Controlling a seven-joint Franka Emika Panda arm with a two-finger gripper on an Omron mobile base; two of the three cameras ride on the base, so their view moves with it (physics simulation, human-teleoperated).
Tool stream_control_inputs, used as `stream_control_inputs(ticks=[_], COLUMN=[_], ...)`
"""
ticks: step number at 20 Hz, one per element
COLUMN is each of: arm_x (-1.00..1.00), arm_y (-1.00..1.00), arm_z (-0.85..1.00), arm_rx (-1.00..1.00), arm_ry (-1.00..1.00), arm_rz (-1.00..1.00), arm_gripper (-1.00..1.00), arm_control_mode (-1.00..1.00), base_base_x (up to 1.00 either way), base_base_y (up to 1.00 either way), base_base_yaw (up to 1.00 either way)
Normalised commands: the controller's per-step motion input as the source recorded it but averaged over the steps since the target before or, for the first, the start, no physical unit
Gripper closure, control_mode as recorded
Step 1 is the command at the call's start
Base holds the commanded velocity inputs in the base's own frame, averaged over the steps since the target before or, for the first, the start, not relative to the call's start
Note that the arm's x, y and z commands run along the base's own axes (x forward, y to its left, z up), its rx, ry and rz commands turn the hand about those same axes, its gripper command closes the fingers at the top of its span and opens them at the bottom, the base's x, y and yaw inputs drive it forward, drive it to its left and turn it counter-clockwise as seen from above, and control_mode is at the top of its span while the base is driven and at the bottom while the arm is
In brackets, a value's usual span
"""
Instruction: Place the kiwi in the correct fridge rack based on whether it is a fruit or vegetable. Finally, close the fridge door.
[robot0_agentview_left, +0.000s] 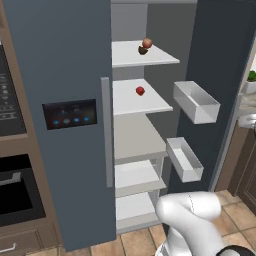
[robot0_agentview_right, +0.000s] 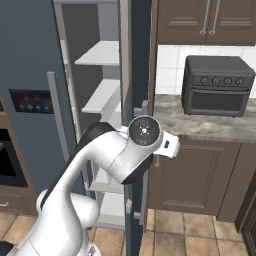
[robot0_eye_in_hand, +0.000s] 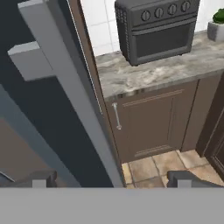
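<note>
The kiwi (robot0_agentview_left: 142, 50) already sits on the top fridge rack (robot0_agentview_left: 159, 58), a dark little ball touching an orange-red fruit (robot0_agentview_left: 147, 43) just behind it, so from here the fruit part looks done and what remains is the fridge door (robot0_agentview_left: 224, 75). That door stands swung wide open, its long axis upright, and the hand view looks along its outer face: the pale bar handle (robot0_eye_in_hand: 72, 87) runs up from near the gripper (robot0_eye_in_hand: 111, 178) toward the upper left, with the door's free edge lying between the two fingertips. The fingers (robot0_eye_in_hand: 183, 178) stand spread wide with nothing between them. In the right base view the wrist (robot0_agentview_right: 144, 132) hangs at the door's outer edge, on the counter side, so I'd judge a push toward the fridge interior is what the closing calls for. Counting: one kiwi, one orange-red fruit, one small red fruit (robot0_agentview_left: 140, 90) alone on the shelf below, two door bins (robot0_agentview_left: 197, 101), five shelf boards visible, one toaster oven (robot0_agentview_right: 216, 85) on the counter (robot0_agentview_right: 200, 125), one arm.
</note>
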Motion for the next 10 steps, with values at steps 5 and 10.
stream_control_inputs(ticks=[5,10], arm_x=[0.00,0.14], arm_y=[-0.38,-0.32], arm_z=[0.00,0.00], arm_rx=[0.20,0.20], arm_ry=[-0.07,0.00], arm_rz=[0.02,0.00], arm_gripper=[-1.00,-1.00], arm_control_mode=[-1.00,-1.00], base_base_x=[0.00,0.00], base_base_y=[0.00,0.00], base_base_yaw=[0.00,0.00])
